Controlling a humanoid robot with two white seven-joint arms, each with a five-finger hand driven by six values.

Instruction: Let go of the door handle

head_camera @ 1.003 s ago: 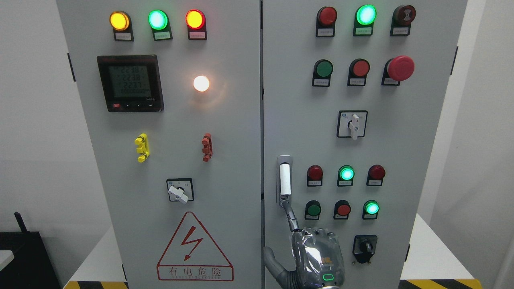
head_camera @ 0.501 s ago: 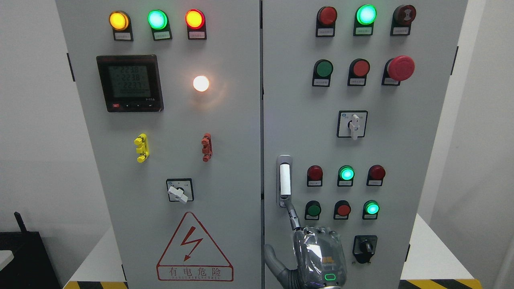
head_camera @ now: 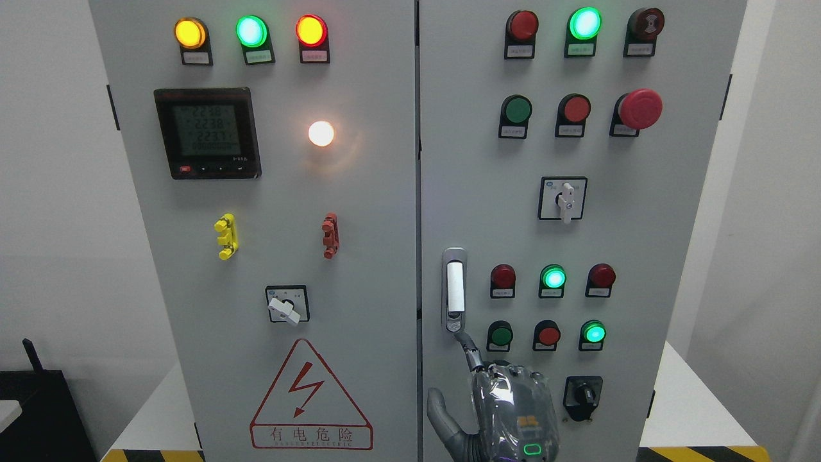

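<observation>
From the head camera, the right hand [head_camera: 507,410] rises from the bottom edge right of the middle, in front of the right cabinet door [head_camera: 641,256]. Its index finger [head_camera: 470,350] points up, its tip just below the foot of the door handle [head_camera: 454,290]; whether it touches the handle I cannot tell. The thumb stands out to the left and the other fingers look curled toward the palm, holding nothing. The handle sits upright in its recess near the left edge of that door, which looks shut. The release seems nearly done; the next move likely calls for drawing the hand down and back, clear of the round buttons [head_camera: 548,335] just to its right. The left arm is not visible.

The grey cabinet stands on a white platform [head_camera: 686,410] with hazard striping [head_camera: 699,454], pale walls around.
</observation>
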